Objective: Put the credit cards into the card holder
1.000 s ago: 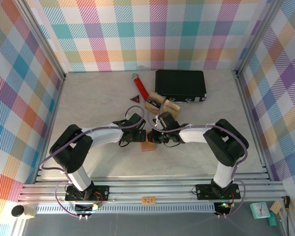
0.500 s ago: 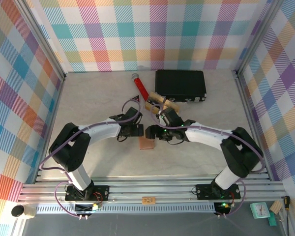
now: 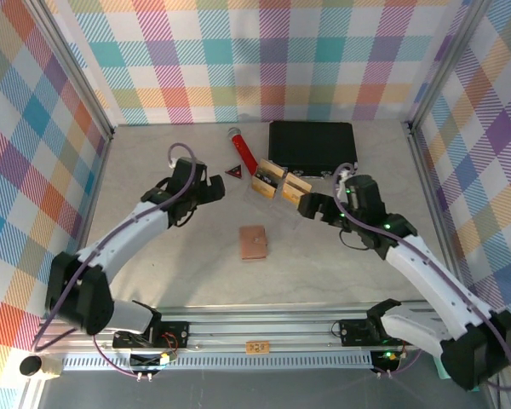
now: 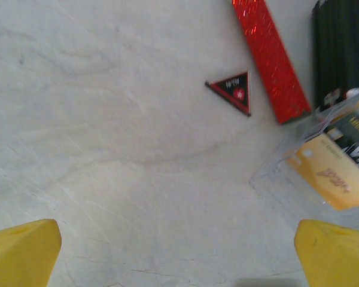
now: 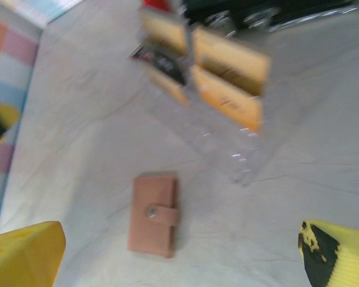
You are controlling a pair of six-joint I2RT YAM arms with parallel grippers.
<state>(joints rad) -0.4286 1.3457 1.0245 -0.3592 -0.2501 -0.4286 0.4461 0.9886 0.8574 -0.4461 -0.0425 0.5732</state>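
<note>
The card holder [image 3: 255,242], a reddish-brown wallet, lies flat on the table with its snap strap shut; it is also in the right wrist view [image 5: 154,214]. Gold-tan credit cards [image 3: 281,181] stand in a clear plastic tray behind it, blurred in the right wrist view [image 5: 227,78] and at the edge of the left wrist view [image 4: 335,167]. My left gripper [image 3: 209,189] hovers left of the tray, open and empty [image 4: 179,257]. My right gripper [image 3: 312,204] is right of the tray, open and empty [image 5: 179,257], apart from the wallet.
A red glittery stick [image 3: 243,151] and a small red triangle [image 3: 233,171] lie behind and left of the tray, both in the left wrist view too [image 4: 269,60] [image 4: 232,91]. A big black case [image 3: 312,146] sits at the back. Checked walls enclose the table.
Both grippers have pulled away from the wallet, the left going up and left, the right going right. The wallet now lies alone on the table.
</note>
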